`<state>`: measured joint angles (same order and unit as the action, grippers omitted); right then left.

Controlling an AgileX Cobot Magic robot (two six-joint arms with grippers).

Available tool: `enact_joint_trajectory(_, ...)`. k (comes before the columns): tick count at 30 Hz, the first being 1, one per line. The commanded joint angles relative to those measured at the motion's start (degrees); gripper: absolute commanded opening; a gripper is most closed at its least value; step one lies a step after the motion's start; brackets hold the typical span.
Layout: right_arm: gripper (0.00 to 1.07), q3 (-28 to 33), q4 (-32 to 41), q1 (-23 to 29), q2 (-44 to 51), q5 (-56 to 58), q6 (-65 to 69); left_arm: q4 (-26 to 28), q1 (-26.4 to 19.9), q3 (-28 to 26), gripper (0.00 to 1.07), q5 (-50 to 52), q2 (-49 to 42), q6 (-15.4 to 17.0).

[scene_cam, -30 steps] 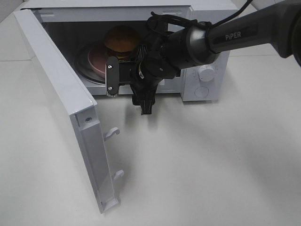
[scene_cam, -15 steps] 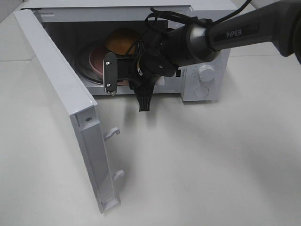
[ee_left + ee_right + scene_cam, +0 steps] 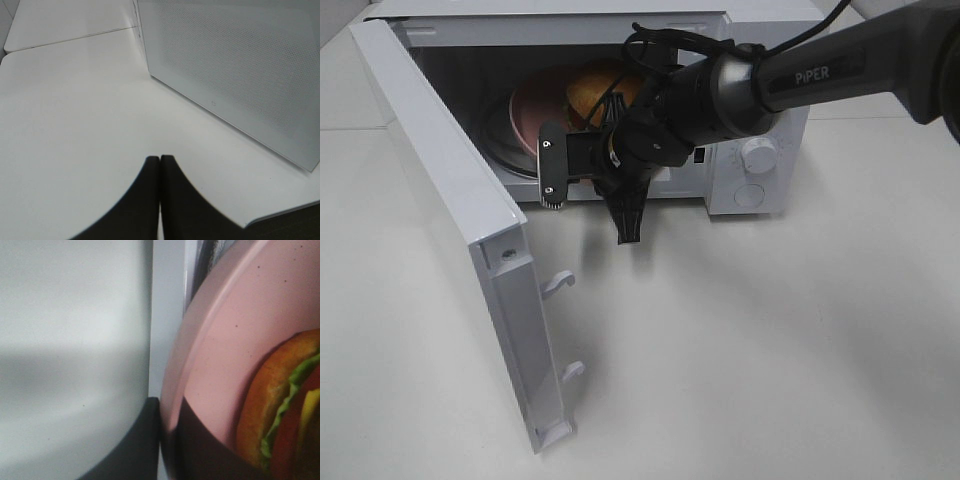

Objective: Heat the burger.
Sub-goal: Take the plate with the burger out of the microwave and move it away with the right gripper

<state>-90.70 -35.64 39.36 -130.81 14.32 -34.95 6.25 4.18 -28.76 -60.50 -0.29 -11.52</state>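
Right gripper (image 3: pixel 161 440) clamped on the pink plate's (image 3: pixel 235 355) rim at the microwave (image 3: pixel 760 130) mouth.

The burger (image 3: pixel 603 88) sits on that tilted plate inside the cavity, half hidden behind the arm. Left gripper (image 3: pixel 160 195) is pressed shut, empty, beside the perforated open door (image 3: pixel 240 65).

Legible text: one item. "PiPER", white capital lettering with a lowercase "i", printed along the dark grey forearm housing of the right arm (image 3: pixel 820 72), readable in the exterior high view. Microwave (image 3: pixel 760 120) control panel: two white dials, markings around them too small to read. Left wrist and right wrist views: no readable lettering, labels, numbers or signs.
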Motion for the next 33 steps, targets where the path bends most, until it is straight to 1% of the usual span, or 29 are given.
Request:
enact_joint_trajectory(1,0.00,0.17,0.86,-0.57,0.92,3.90,-0.34,0.40,-0.06,0.17,0.00,0.80,-1.15,0.57)
enact_joint_trajectory(6,0.00,0.17,3.15,-0.57,2.98,4.01,-4.24,0.40,-0.06,0.17,0.00,0.80,-1.15,0.57)
enact_joint_trajectory(7,0.00,0.17,4.64,-0.52,3.84,4.81,-6.76,0.40,-0.06,0.17,0.00,0.80,-1.15,0.57)
enact_joint_trajectory(11,0.00,0.34,6.53,0.06,4.93,7.33,-11.23,0.40,-0.06,0.17,0.00,0.80,-1.15,0.57)
enact_joint_trajectory(13,0.00,2.64,7.96,0.80,6.88,7.45,-17.07,0.40,-0.06,0.17,0.00,0.80,-1.15,0.57)
enact_joint_trajectory(16,0.00,3.27,8.08,0.97,7.39,7.16,-17.76,0.40,-0.06,0.17,0.00,0.80,-1.15,0.57)
enact_joint_trajectory(18,0.00,6.42,8.02,1.49,9.80,5.79,-18.33,0.40,-0.06,0.17,0.00,0.80,-1.15,0.57)
enact_joint_trajectory(21,0.00,7.28,8.02,1.49,10.43,5.21,-18.33,0.40,-0.06,0.17,0.00,0.80,-1.15,0.57)
enact_joint_trajectory(23,0.00,10.37,8.02,1.49,12.95,4.64,-19.54,0.40,-0.06,0.17,0.00,0.80,-1.15,0.57)
enact_joint_trajectory(24,0.00,10.37,8.02,1.49,12.95,4.64,-19.54,0.40,-0.06,0.17,0.00,0.80,-1.15,0.57)
enact_joint_trajectory(25,0.00,12.03,8.02,1.49,14.27,4.53,-20.45,0.40,-0.06,0.17,0.00,0.80,-1.15,0.57)
enact_joint_trajectory(28,0.00,12.95,8.02,1.49,15.01,4.53,-20.97,0.40,-0.06,0.17,0.00,0.80,-1.15,0.57)
enact_joint_trajectory(30,0.00,16.27,7.73,1.49,17.42,4.35,-22.92,0.40,-0.06,0.17,0.00,0.80,-1.15,0.57)
enact_joint_trajectory(31,0.00,16.27,7.73,1.49,17.42,4.35,-22.92,0.40,-0.06,0.17,0.00,0.80,-1.15,0.57)
enact_joint_trajectory(33,0.00,18.62,7.39,1.49,19.31,3.55,-23.03,0.40,-0.06,0.17,0.00,0.80,-1.15,0.57)
